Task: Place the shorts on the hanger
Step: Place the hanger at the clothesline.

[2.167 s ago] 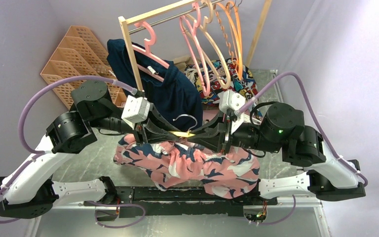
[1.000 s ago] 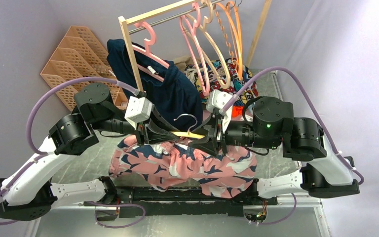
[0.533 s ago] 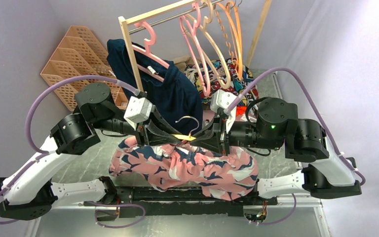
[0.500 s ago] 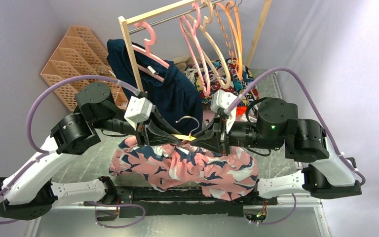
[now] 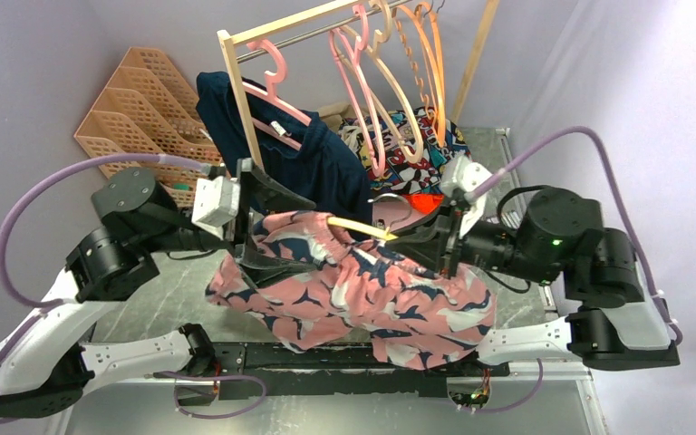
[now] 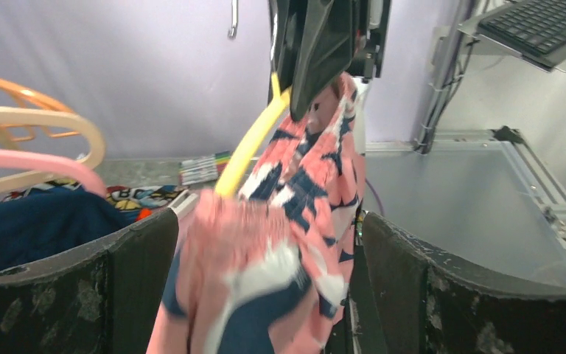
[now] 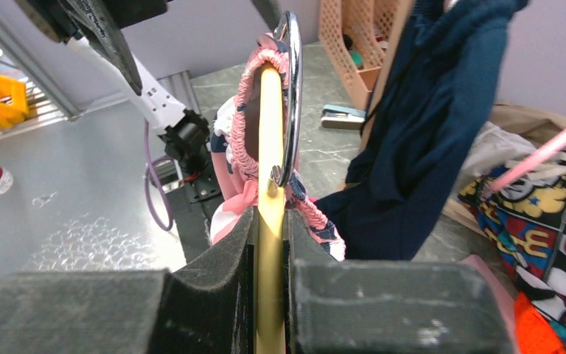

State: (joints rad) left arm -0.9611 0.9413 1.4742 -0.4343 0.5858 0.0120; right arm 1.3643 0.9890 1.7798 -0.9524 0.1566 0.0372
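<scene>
The right gripper (image 7: 271, 221) is clamped on the hanger (image 7: 270, 133). The left gripper (image 6: 265, 273) stands wide, holding nothing. The shorts (image 5: 372, 299) hang at frame centre, waistband looped on the hanger. Risk: unsupported fabric may slide off if the hanger tilts.

Table (image 5: 168, 290): grey and speckled.
Back of table: a bright cartoon cloth (image 5: 428, 152) in a heap.
Back left corner: orange baskets (image 5: 136, 95).
</scene>
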